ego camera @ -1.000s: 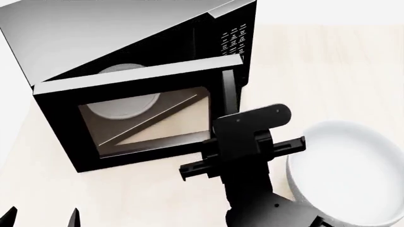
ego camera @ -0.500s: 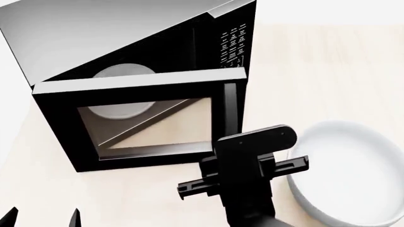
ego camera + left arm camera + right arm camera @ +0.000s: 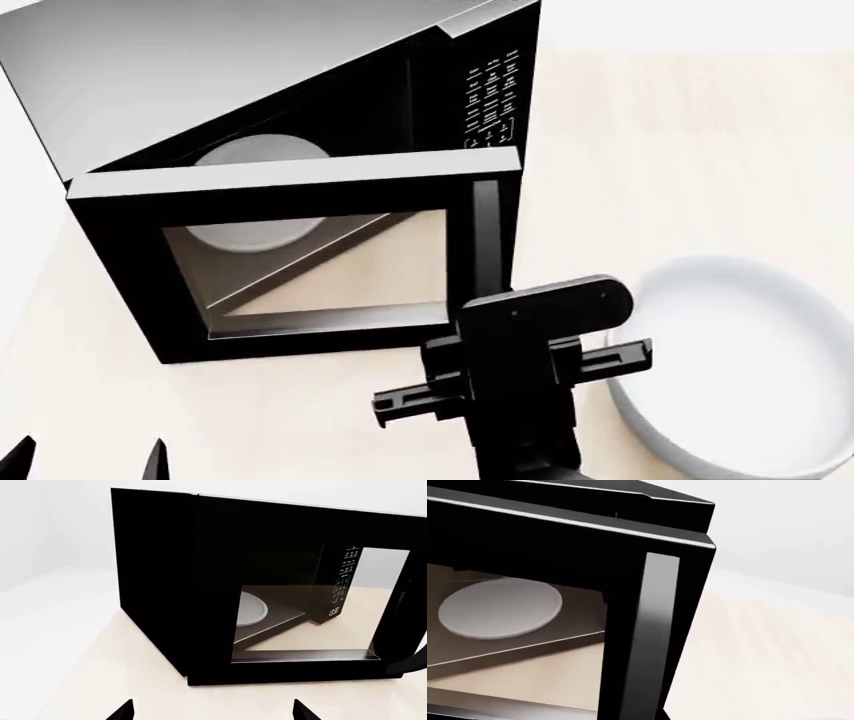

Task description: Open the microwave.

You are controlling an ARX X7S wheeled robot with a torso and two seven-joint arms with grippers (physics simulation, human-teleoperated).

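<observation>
The microwave (image 3: pixel 240 80) stands at the back left, and its glass-windowed door (image 3: pixel 294 260) is swung out towards me. The white turntable (image 3: pixel 260 150) shows inside, and the keypad (image 3: pixel 491 95) is uncovered. My right gripper (image 3: pixel 527 325) sits at the lower end of the vertical handle (image 3: pixel 487 235). In the right wrist view the handle (image 3: pixel 654 630) runs down between the jaws of the right gripper (image 3: pixel 634 715), with no spread fingertips showing, so it looks shut on the handle. My left gripper (image 3: pixel 87 460) is open and empty at the near left. It faces the microwave's side (image 3: pixel 160 580).
A large white bowl (image 3: pixel 747 360) sits on the pale wooden table (image 3: pixel 667 150) just right of my right arm. The open door stands between my two arms. The table's left edge lies beside the microwave.
My right gripper has drawn back towards me along with the handle end of the door. The door has swung a little further open. The left gripper has not moved.
</observation>
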